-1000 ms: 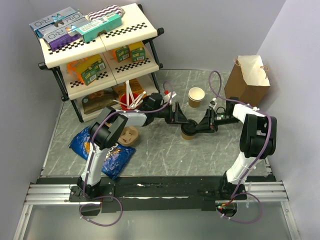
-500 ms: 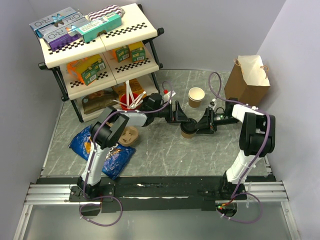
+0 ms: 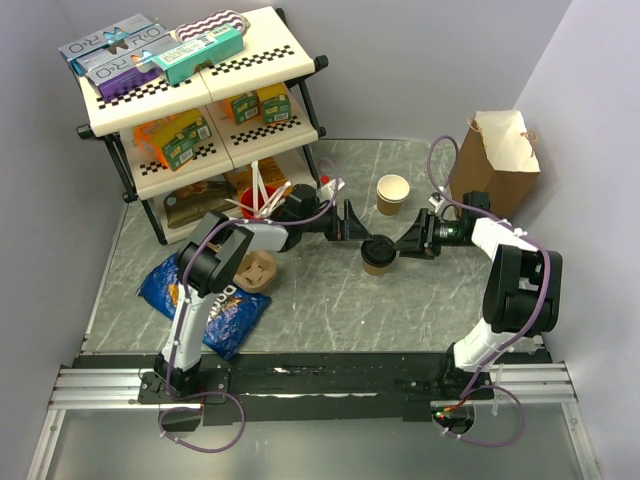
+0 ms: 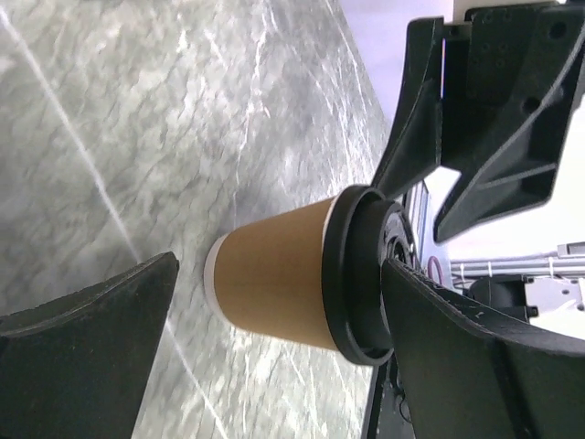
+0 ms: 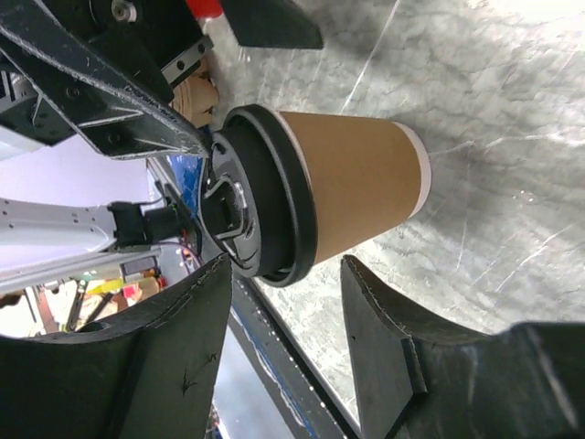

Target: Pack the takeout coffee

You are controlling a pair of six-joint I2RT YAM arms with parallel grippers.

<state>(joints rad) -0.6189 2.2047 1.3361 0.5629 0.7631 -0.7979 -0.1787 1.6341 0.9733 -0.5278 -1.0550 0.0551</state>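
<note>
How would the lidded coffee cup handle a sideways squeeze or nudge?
The paper takeout coffee probably dents under a hard squeeze. Its base is narrower than the black lid, so a high nudge may tip it.

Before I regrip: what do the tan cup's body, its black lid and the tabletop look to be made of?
The tan round cup body looks like matte paper: flat brown, no glare, with a whitish edge at the base. The round black lid is likely moulded plastic: smooth, with a soft sheen and a raised rim. The grey veined tabletop has a marble look; whether it is stone or printed laminate cannot be told.
</note>
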